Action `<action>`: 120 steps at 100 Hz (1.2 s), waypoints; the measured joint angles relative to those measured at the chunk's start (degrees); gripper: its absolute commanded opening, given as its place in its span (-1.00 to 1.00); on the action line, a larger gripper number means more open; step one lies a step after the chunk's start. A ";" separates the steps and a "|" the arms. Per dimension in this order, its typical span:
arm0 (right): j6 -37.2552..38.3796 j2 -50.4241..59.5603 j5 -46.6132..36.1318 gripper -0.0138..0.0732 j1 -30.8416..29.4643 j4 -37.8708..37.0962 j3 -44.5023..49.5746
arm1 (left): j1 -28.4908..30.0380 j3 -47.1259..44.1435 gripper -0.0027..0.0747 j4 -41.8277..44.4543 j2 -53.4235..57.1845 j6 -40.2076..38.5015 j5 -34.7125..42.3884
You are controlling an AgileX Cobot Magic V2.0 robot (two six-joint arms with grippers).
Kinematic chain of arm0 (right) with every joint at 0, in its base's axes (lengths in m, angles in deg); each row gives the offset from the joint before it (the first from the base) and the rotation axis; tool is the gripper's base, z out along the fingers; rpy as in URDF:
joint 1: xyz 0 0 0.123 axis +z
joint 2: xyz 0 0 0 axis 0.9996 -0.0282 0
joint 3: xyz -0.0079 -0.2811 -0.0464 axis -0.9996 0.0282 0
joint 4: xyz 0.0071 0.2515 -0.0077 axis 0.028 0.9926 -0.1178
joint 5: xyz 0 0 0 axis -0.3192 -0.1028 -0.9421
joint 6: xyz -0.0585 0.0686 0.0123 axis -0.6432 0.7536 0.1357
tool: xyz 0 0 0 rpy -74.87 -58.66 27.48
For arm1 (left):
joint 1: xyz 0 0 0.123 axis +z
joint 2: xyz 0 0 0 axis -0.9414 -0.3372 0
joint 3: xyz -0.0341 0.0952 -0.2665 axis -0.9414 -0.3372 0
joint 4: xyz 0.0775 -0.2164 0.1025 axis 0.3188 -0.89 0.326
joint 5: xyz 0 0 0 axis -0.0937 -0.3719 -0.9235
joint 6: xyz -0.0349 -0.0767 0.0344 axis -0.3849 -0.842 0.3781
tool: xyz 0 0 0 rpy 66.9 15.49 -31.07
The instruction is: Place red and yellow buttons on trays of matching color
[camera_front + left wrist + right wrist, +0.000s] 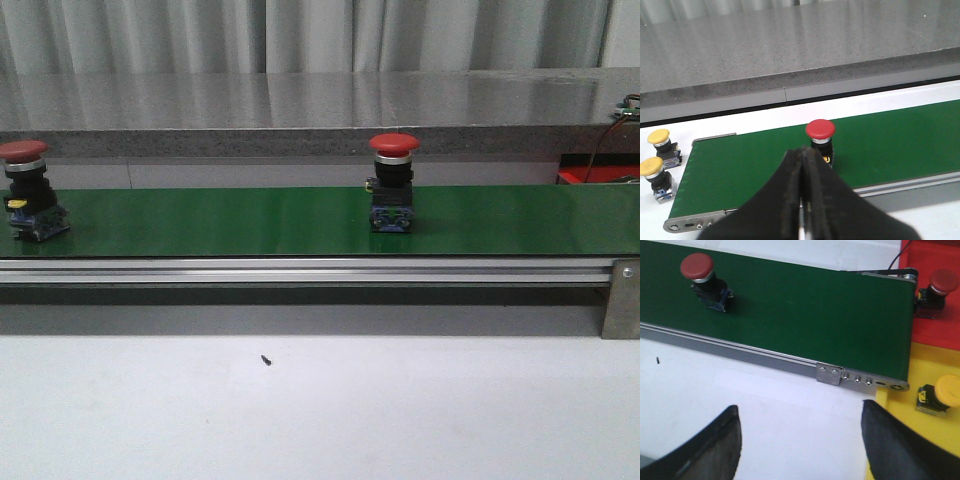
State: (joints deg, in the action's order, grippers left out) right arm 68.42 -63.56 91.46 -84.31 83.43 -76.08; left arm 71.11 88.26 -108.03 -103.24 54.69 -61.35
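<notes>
Red mushroom-head push buttons, one mid-belt (pixel 393 180) and one at the left (pixel 27 188), are carried upright on the green conveyor belt (pixel 250 220). Left gripper (pixel 803 165) is clenched empty, right gripper (pixel 800 435) spread; a pickup toward the red tray (pixel 935 330) is awaited.

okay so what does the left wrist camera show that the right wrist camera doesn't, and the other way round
Only the left wrist view shows two yellow buttons off the belt's end and the shut left gripper. Only the right wrist view shows the red tray with a red button, the yellow tray with a yellow button, and the open right gripper. Both show the green belt carrying one red button.
</notes>
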 measured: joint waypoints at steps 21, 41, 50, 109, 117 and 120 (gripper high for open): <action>-4.12 -12.55 1.39 0.51 1.26 3.60 -7.85 | 0.00 0.00 -0.96 0.00 0.00 0.00 0.03; -5.19 -24.78 1.47 0.51 5.60 3.80 -15.55 | 0.00 0.00 -0.96 0.00 0.00 0.00 0.03; -5.27 -29.90 1.47 0.51 7.97 3.89 -18.79 | 0.00 0.00 -0.96 0.00 0.00 0.00 0.03; -5.31 -49.95 2.63 0.51 11.85 4.02 -34.23 | 0.00 0.00 -0.96 0.00 0.00 0.00 0.12; -5.31 -51.86 2.79 0.51 11.85 3.63 -34.32 | 0.00 0.00 -0.96 0.00 0.00 0.00 0.12; -5.31 -52.44 2.94 0.51 11.85 3.61 -34.32 | 0.00 0.00 -0.96 0.00 0.00 0.00 0.12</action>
State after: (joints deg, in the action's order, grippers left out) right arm 63.11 -116.00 94.41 -72.46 87.05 -110.40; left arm 71.11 88.26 -108.03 -103.24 54.69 -61.22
